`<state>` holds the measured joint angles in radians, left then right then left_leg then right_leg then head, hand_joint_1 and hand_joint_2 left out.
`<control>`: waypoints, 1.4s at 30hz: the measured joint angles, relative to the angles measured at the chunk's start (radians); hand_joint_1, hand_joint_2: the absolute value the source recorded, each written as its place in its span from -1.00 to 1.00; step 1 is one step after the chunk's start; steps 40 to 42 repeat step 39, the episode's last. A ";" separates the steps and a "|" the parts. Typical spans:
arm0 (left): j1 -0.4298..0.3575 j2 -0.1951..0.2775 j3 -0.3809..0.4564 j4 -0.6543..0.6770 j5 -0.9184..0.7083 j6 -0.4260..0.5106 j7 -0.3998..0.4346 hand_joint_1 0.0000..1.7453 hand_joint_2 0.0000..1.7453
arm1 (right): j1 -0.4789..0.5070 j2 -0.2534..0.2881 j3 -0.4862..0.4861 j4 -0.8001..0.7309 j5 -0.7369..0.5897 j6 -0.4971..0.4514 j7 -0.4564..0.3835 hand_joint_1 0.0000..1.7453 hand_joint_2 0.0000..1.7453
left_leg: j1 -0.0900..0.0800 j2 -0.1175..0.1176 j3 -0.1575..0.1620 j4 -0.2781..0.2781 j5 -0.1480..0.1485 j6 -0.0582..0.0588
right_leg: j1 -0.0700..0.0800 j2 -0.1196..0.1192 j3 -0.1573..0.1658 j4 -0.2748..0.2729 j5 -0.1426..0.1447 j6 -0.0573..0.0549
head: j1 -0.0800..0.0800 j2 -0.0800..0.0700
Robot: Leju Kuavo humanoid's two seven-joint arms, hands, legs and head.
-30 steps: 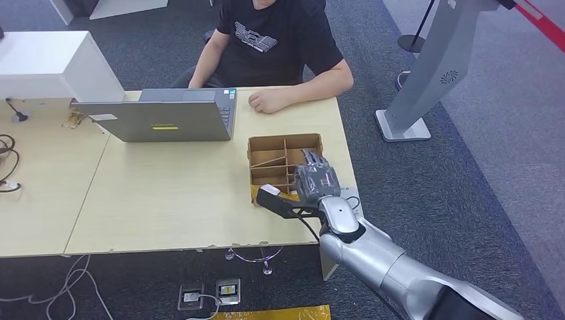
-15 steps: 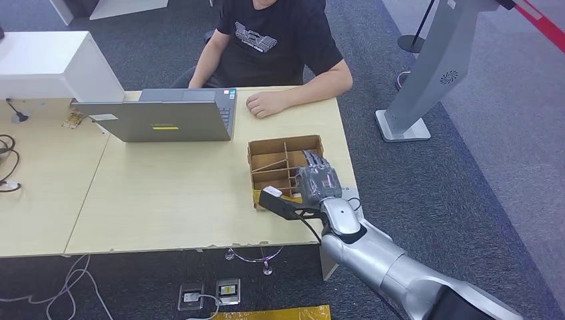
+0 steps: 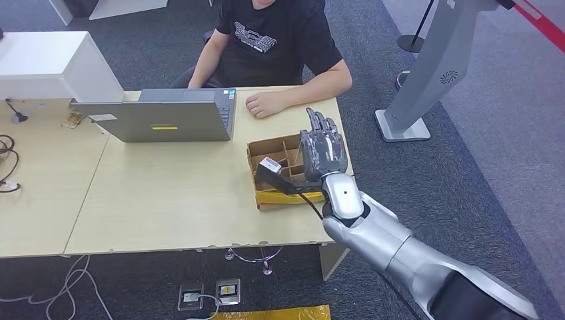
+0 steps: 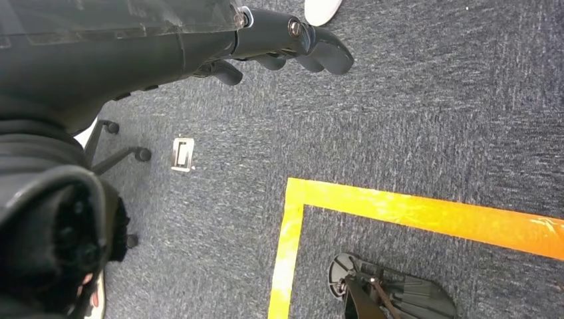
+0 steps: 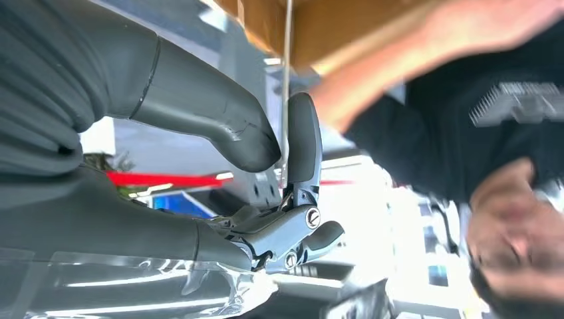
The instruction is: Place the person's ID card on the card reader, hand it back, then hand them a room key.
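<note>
My right hand [image 3: 321, 155] is raised over the cardboard divider box [image 3: 274, 148] near the table's right edge, fingers pointing toward the person. Its thumb and a finger pinch a thin card [image 3: 268, 164], which the right wrist view shows edge-on as a pale line [image 5: 287, 66] between thumb and fingertip of the hand [image 5: 193, 106]. The person's hand [image 3: 265, 103] rests on the table just beyond the box, close to the card. My left hand [image 4: 286, 36] hangs beside my body over the carpet, holding nothing, fingers loosely apart.
An open laptop [image 3: 163, 119] stands at the back of the wooden table [image 3: 166, 200]. A white box [image 3: 46, 63] and cables [image 3: 8, 167] lie at the far left. A grey kiosk stand [image 3: 426, 73] rises on the right. Yellow floor tape [image 4: 412, 212] crosses the carpet.
My right hand has lifted out of the divider box and moved up and forward toward the person, keeping the card pinched. The person's hand shifted slightly left.
</note>
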<state>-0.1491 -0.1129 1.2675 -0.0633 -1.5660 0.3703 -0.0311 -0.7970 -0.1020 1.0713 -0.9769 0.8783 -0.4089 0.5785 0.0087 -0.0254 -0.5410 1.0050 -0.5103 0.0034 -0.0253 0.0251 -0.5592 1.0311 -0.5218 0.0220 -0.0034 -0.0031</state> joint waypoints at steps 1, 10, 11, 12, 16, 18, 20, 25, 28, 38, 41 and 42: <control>-0.001 0.000 -0.001 0.000 0.000 -0.001 0.001 -1.00 -1.00 | -0.006 -0.003 -0.004 -0.016 0.005 -0.002 0.001 1.00 1.00 | 0.000 0.000 0.000 0.000 0.000 0.000 | 0.000 0.000 0.000 0.000 0.000 0.000 | 0.000 0.000; -0.012 0.001 -0.011 0.000 0.000 -0.012 0.008 -1.00 -1.00 | -0.063 -0.015 -0.022 -0.151 0.045 -0.014 -0.002 1.00 1.00 | 0.000 0.000 0.000 0.000 0.000 0.000 | 0.000 0.000 0.000 0.000 0.000 0.000 | 0.000 0.000; -0.013 0.001 -0.012 0.000 0.000 -0.013 0.009 -1.00 -1.00 | -0.065 -0.015 -0.022 -0.162 0.037 -0.021 -0.002 1.00 1.00 | 0.000 0.000 0.000 0.000 0.000 0.000 | 0.000 0.000 0.000 0.000 0.000 0.000 | 0.000 0.000; -0.013 0.001 -0.013 0.000 0.000 -0.013 0.009 -1.00 -1.00 | -0.066 -0.015 -0.022 -0.170 0.026 -0.031 -0.001 1.00 1.00 | 0.000 0.000 0.000 0.000 0.000 0.000 | 0.000 0.000 0.000 0.000 0.000 0.000 | 0.000 0.000; -0.013 0.001 -0.015 0.000 0.000 -0.012 0.009 -1.00 -1.00 | -0.065 -0.017 -0.023 -0.178 -0.011 -0.075 0.011 1.00 1.00 | 0.000 0.000 0.000 0.000 0.000 0.000 | 0.000 0.000 0.000 0.000 0.000 0.000 | 0.000 0.000; -0.012 0.001 -0.015 0.000 0.000 -0.012 0.009 -1.00 -1.00 | -0.062 -0.020 -0.025 -0.175 -0.018 -0.091 0.014 1.00 1.00 | 0.000 0.000 0.000 0.000 0.000 0.000 | 0.000 0.000 0.000 0.000 0.000 0.000 | 0.000 0.000; -0.012 0.001 -0.015 0.000 0.000 -0.013 0.010 -1.00 -1.00 | -0.059 -0.026 -0.026 -0.172 -0.021 -0.096 0.020 1.00 1.00 | 0.000 0.000 0.000 0.000 0.000 0.000 | 0.000 0.000 0.000 0.000 0.000 0.000 | 0.000 0.000; -0.008 0.001 -0.017 0.000 0.000 -0.021 0.014 -1.00 -1.00 | -0.047 -0.050 -0.029 -0.170 -0.023 -0.091 0.050 1.00 1.00 | 0.000 0.000 0.000 0.000 0.000 0.000 | 0.000 0.000 0.000 0.000 0.000 0.000 | 0.000 0.000; -0.007 0.001 -0.019 0.000 0.000 -0.022 0.014 -1.00 -1.00 | -0.039 -0.063 -0.036 -0.169 -0.022 -0.086 0.066 1.00 1.00 | 0.000 0.000 0.000 0.000 0.000 0.000 | 0.000 0.000 0.000 0.000 0.000 0.000 | 0.000 0.000; -0.004 0.000 -0.032 0.000 0.000 -0.019 0.012 -1.00 -1.00 | -0.023 -0.100 -0.045 -0.169 0.007 -0.075 0.101 -0.47 1.00 | 0.000 0.000 0.000 0.000 0.000 0.000 | 0.000 0.000 0.000 0.000 0.000 0.000 | 0.000 0.000; -0.003 0.000 -0.032 0.000 0.000 -0.019 0.012 -1.00 -1.00 | -0.023 -0.102 -0.046 -0.169 0.008 -0.075 0.102 -0.96 1.00 | 0.000 0.000 0.000 0.000 0.000 0.000 | 0.000 0.000 0.000 0.000 0.000 0.000 | 0.000 0.000; -0.003 0.000 -0.032 0.000 0.000 -0.019 0.012 -1.00 -1.00 | -0.023 -0.102 -0.046 -0.169 0.008 -0.075 0.102 -0.96 1.00 | 0.000 0.000 0.000 0.000 0.000 0.000 | 0.000 0.000 0.000 0.000 0.000 0.000 | 0.000 0.000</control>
